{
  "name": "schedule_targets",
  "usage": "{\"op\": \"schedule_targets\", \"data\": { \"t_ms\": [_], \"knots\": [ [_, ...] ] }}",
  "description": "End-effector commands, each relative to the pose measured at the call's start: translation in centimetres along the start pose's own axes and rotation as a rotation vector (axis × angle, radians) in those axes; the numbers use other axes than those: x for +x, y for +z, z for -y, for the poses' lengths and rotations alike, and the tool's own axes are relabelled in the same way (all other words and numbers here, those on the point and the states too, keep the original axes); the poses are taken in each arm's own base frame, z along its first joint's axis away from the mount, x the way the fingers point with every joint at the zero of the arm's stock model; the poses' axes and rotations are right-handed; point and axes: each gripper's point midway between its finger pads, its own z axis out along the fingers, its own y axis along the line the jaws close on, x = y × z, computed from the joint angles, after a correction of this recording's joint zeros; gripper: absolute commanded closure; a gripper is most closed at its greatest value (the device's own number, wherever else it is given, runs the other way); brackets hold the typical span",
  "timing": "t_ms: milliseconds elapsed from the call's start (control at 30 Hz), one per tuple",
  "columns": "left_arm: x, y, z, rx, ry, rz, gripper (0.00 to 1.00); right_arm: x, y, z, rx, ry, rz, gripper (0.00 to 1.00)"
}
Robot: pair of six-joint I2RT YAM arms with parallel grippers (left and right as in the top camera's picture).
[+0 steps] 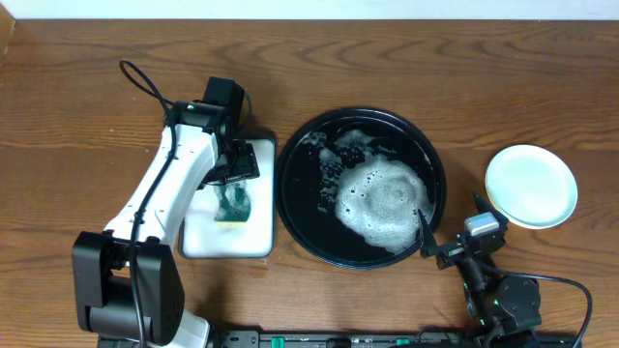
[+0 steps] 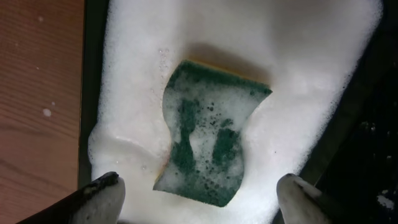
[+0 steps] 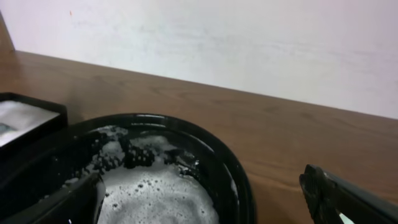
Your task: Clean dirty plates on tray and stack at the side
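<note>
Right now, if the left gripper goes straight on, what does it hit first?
Probably the green sponge, lying in the foam-filled black tray, centred ahead of the open left gripper. Depth is unclear.

No words, numbers, labels or brand marks can be read in any view. The tray [image 1: 298, 208], the plates [image 1: 531, 186], the sponge [image 2: 211, 146] and the foam-filled black tray under it show plain surfaces only. The dark strip [image 1: 338, 340] at the table's near edge carries small green marks, too small to read.
</note>
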Motion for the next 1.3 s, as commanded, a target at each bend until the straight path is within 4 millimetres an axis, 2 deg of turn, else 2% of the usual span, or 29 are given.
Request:
{"op": "schedule_targets", "data": {
  "t_ms": [0,933,1100,1267],
  "knots": [
    [-0.1,-0.2,-0.1,0.001,0.000,0.005,0.17,0.2,-0.1,0.4,0.019,-0.012,-0.007,0.01],
    [-0.2,-0.3,-0.3,0.001,-0.008,0.007,0.17,0.4,-0.1,0.4,0.019,-0.012,-0.013,0.01],
    [0.2,-2.0,1.1,0.031,0.039,0.059,0.17,0.4,-0.1,0.4,0.019,-0.012,-0.013,0.01],
    [0.9,-5.2,2.7,0.085,0.092,0.150,0.17,0.4,-0.1,0.4,0.019,-0.012,-0.013,0.01]
  ]
}}
